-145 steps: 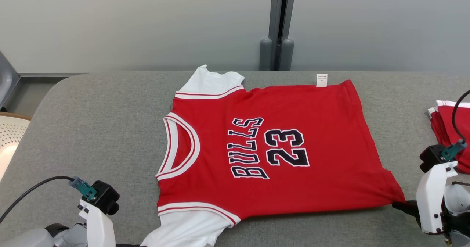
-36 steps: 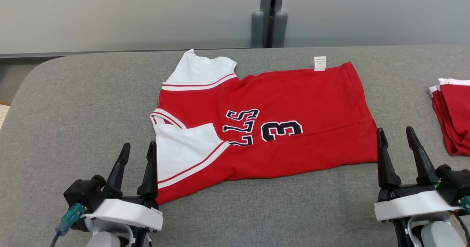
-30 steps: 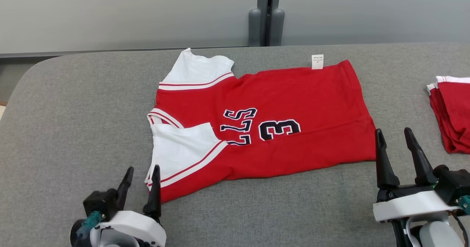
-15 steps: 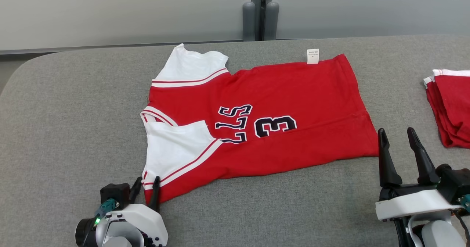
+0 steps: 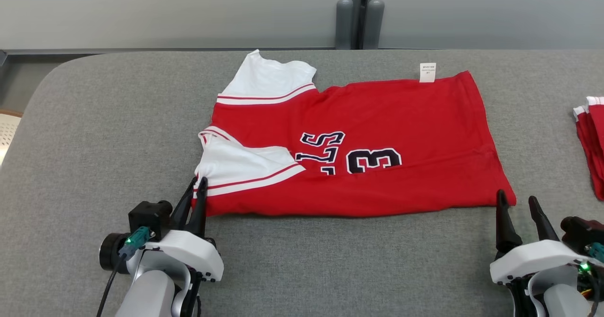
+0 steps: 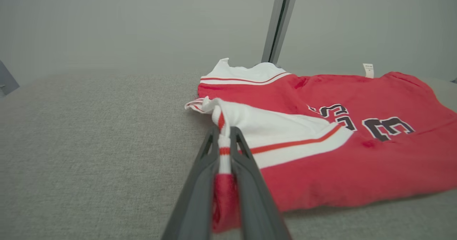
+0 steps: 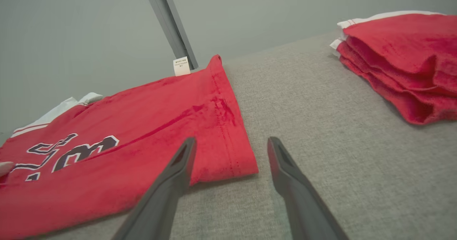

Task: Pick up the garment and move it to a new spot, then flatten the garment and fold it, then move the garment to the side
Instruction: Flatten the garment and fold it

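Jersey [image 5: 377, 114]: partial lettering "LS", numeral "3"; tag [image 5: 427, 71] illegible.

Folded red shirts [image 5: 592, 142] lie on grey table [image 5: 94, 133].

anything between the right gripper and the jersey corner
Nothing visible does. The open right gripper is right at the jersey's near corner, with bare gray table around it; the folded red stack lies off to its right.
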{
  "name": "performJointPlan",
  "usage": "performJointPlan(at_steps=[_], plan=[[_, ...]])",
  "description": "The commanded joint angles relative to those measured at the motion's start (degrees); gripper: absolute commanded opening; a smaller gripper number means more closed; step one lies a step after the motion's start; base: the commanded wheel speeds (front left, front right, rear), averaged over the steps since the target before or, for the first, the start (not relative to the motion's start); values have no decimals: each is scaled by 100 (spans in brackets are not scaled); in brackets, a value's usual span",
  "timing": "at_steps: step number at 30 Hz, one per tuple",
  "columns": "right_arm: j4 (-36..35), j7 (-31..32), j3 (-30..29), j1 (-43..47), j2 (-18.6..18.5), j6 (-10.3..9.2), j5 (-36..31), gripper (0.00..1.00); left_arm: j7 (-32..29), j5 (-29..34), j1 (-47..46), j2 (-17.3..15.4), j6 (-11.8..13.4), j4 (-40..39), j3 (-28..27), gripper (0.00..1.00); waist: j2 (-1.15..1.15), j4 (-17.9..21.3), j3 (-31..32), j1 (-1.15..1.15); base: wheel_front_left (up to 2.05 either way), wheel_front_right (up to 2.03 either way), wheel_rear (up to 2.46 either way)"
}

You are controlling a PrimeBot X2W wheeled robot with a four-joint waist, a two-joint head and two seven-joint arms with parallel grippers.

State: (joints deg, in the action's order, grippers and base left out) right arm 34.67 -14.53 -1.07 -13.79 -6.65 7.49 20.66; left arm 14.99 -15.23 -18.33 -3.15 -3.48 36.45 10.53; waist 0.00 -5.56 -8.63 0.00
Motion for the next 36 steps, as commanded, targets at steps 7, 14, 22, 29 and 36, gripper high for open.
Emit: performJointPlan(at_steps=[7, 14, 22, 29, 36], plan=[[1220, 284, -35, -849, -165, 0, 507, 100, 24, 143, 109, -14, -87, -651, 92, 0, 0, -194, -257, 0, 0, 0, 0], [1721, 745, 428, -1275, -310, 1, 1161, 50, 25, 179, 27, 4, -130, -769, 214, 0, 0, -297, -398, 0, 0, 0, 0], [1781, 500, 925, -1296, -534, 0, 1615, 0, 26, 258, 82, -32, -111, -569, 202, 0, 0, -254, -254, 0, 0, 0, 0], [1531, 264, 1267, -1085, -695, 0, 2036, 0, 26, 278, 170, -151, -134, -518, 126, 0, 0, -106, -9, 0, 0, 0, 0], [1291, 368, 1553, -678, -821, -1, 2430, 0, 26, 231, 431, -204, -163, -569, 77, 0, 0, -13, 320, 0, 0, 0, 0]])
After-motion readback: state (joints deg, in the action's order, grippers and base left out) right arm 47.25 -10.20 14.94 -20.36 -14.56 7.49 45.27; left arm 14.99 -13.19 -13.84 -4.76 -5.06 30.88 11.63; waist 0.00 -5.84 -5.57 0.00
